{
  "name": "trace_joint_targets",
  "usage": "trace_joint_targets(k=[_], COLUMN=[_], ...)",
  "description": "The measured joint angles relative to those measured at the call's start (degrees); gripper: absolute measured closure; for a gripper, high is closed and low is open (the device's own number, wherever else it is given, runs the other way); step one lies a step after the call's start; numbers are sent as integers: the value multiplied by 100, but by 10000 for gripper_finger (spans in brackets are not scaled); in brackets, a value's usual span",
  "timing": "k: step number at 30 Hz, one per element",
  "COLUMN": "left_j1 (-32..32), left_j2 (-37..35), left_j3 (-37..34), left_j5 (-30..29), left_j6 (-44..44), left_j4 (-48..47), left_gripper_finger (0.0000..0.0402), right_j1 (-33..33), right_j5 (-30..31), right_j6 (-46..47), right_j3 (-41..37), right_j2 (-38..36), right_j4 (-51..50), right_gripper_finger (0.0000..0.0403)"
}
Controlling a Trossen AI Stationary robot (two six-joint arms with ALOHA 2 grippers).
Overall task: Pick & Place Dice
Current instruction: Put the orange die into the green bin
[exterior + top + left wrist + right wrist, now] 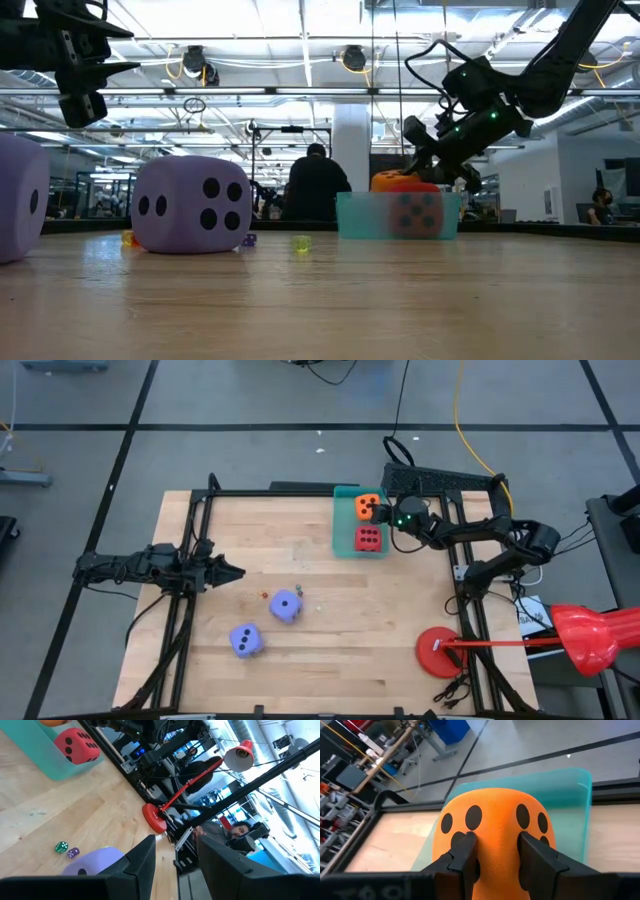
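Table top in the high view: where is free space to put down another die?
Free: bare wood between the teal tray and the red lamp base, and the table's far-left corner. Crowded: the tray, holding the red die and the orange die squeezed by the right gripper.

This is a robotics lab or workshop. Exposed ceiling ducts [200,62], strip lights, cables on a grey floor [250,400] and cluttered workstations surround the wooden table [330,610].

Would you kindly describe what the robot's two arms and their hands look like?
Both arms are black, slim and jointed, with dark cables running along them. The left hand ends in two flat, tapering black fingers. The right hand has matching blocky black fingers, and small green lights glow on its wrist.
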Motion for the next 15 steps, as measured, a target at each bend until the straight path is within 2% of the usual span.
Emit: trace_joint_targets(k=[15], left_j1=[0], left_j2=[-1], left_j3=[0], left_j5=[3], left_j6=[-115], left_j4=[0], left_gripper_finger=[250], right_j1=[-282], right_j5=[-30], right_j6=[-4], right_j3=[2], right_j2=[0], right_j4=[-17], right_gripper_finger=[273])
